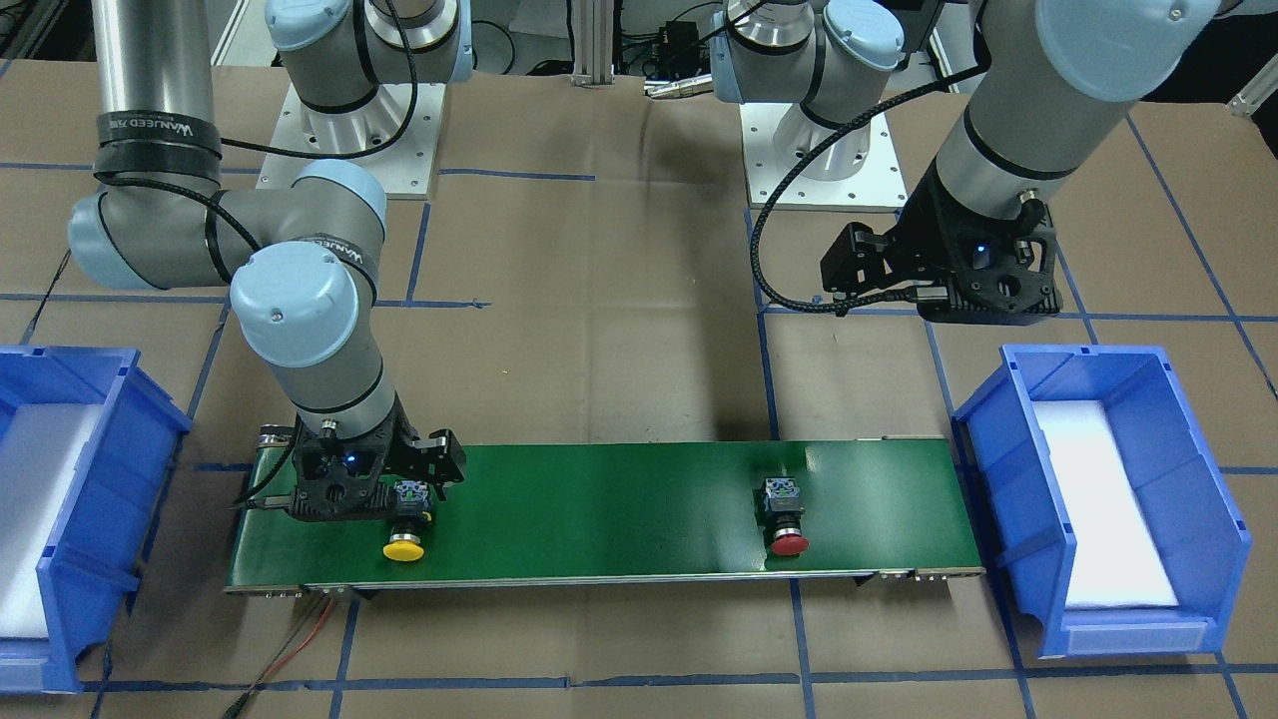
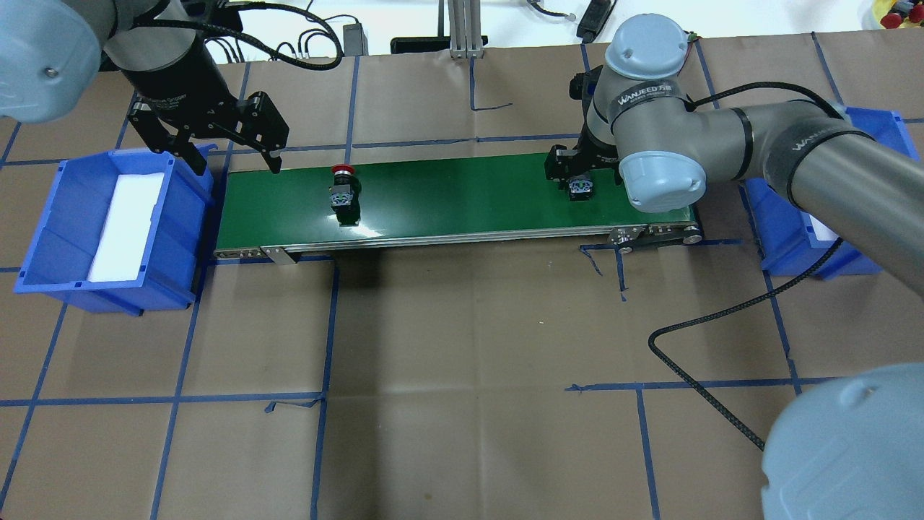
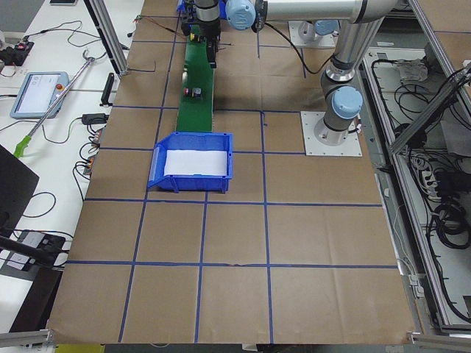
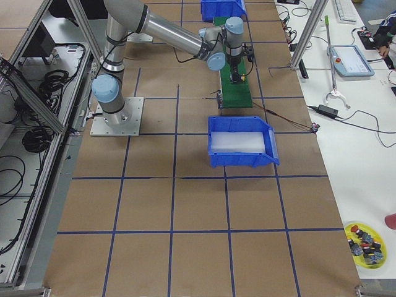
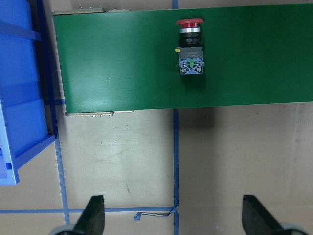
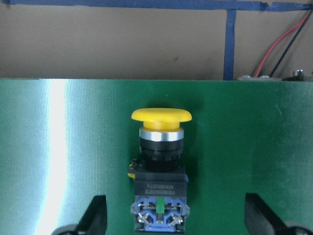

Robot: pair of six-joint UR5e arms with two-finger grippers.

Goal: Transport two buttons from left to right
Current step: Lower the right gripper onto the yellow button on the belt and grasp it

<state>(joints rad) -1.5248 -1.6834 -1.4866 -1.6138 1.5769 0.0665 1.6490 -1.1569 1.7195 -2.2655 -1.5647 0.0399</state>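
Nothing delivered: the right tool [image 6: 176, 218], spread wide, straddles the yellow button [image 6: 160, 161] near the counter's [image 2: 462, 325] right edge; red button [image 5: 190, 49] waits, left tool [image 5: 172, 215] wide, empty.

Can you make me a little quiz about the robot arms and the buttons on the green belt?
1. True or false: the red button lies on the green belt.
2. Which button is nearest the right arm's jaws? A: the red one. B: the yellow button. C: neither, both are far away.
3. Fill in the gap: the left arm's jaws are ____ (open or shut).

Key: 1 true; 2 B; 3 open.
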